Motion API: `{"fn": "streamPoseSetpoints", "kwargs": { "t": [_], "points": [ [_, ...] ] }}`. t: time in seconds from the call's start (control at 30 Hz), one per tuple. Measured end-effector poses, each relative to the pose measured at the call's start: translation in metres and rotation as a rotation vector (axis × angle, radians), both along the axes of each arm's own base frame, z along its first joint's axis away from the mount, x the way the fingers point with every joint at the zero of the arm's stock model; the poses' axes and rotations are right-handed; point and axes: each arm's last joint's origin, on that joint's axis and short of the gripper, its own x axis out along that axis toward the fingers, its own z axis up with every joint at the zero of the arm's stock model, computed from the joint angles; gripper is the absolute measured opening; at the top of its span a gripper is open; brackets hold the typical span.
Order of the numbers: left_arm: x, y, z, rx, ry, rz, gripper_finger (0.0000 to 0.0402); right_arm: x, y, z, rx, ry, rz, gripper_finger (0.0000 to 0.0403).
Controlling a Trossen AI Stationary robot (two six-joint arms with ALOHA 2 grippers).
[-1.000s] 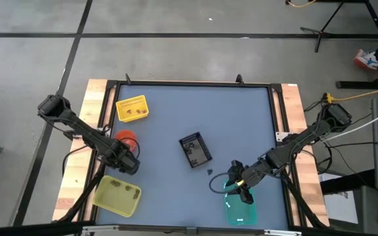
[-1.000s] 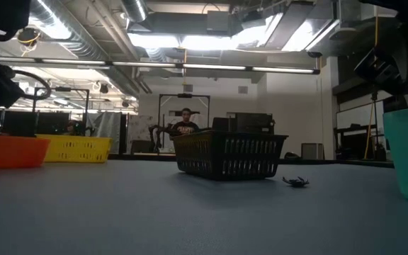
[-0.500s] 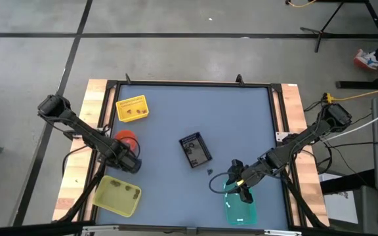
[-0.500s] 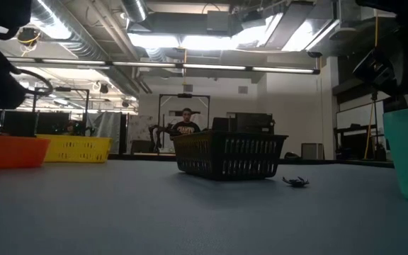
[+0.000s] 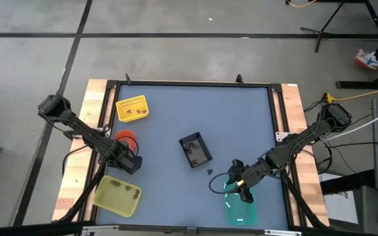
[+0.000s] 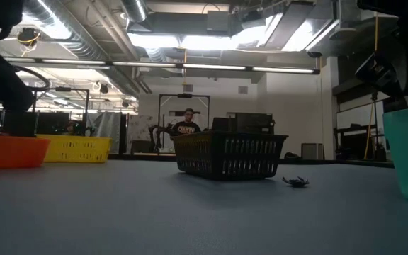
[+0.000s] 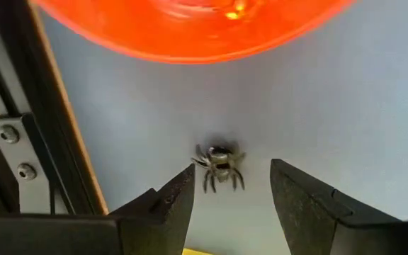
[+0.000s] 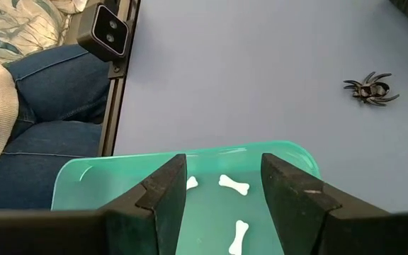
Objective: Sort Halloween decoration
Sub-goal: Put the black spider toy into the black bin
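Halloween trinkets here look feather-light, stiff and skittish: you have a small spider [image 7: 218, 164] lying on the tabletop just ahead of the left gripper [image 7: 232, 191], whose fingers stand apart and empty, so pinch its round body rather than the thin legs. Mind the orange bowl [image 7: 190, 28] and the table's left edge frame [image 7: 20, 134] close by. Your right gripper [image 8: 222, 188] hangs parted and empty over the teal tray [image 8: 119, 177] holding white bones [image 8: 234, 185], with another spider [image 8: 371, 88] on open blue surface.

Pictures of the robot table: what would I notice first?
Probably the spider on the blue table, right between the left gripper's open fingers, beside the orange bowl. Next, the white bones in the teal tray under the open right gripper.
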Motion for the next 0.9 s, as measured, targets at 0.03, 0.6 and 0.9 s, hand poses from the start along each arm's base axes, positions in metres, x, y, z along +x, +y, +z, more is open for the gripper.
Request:
{"fn": "streamPoseSetpoints", "kwargs": {
  "t": [0.03, 0.6, 0.9],
  "points": [
    [-0.001, -0.001, -0.001, 0.002, 0.003, 0.009, 0.0167, 0.0, 0.0, 0.0, 0.0, 0.0, 0.0, 0.0179],
    [-0.011, -0.002, -0.021, -0.009, -0.033, 0.055, 0.0167, 0.0, 0.0, 0.0, -0.002, -0.001, 0.004, 0.0179],
    [-0.011, -0.002, -0.022, -0.007, -0.038, 0.053, 0.0144, 0.0, 0.0, 0.0, -0.015, -0.009, 0.019, 0.0179]
  ]
}}
